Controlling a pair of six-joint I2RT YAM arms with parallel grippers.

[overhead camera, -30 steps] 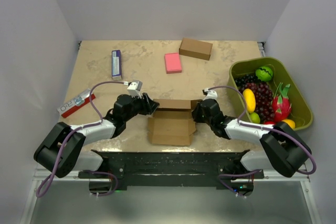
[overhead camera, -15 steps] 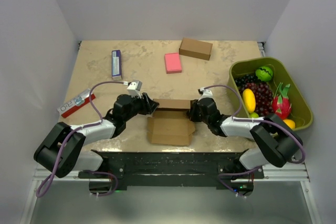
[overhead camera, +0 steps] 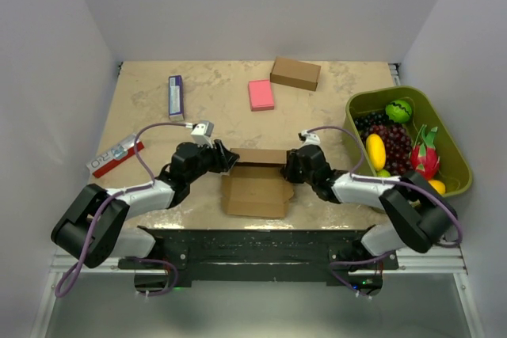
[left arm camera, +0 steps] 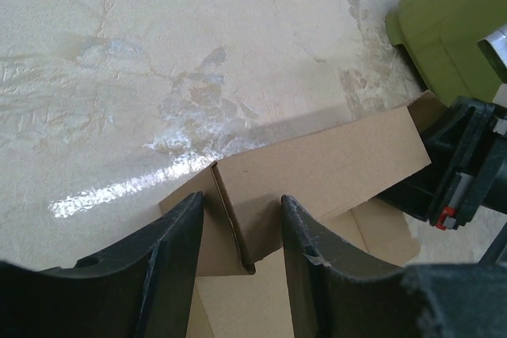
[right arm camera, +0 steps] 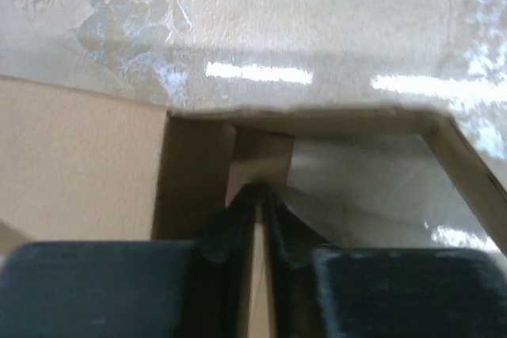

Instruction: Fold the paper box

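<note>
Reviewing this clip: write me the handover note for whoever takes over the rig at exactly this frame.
Left gripper: part open across the left end of the raised far wall of the paper box.
Right gripper: nearly shut and empty, inside the fold at the box's right end.
Box: near middle of the table, between the two grippers; its near panels lie flat.
Done: far wall stood up, left corner creased.
Left: raise and tuck the remaining panels; the carton is not yet closed.
</note>
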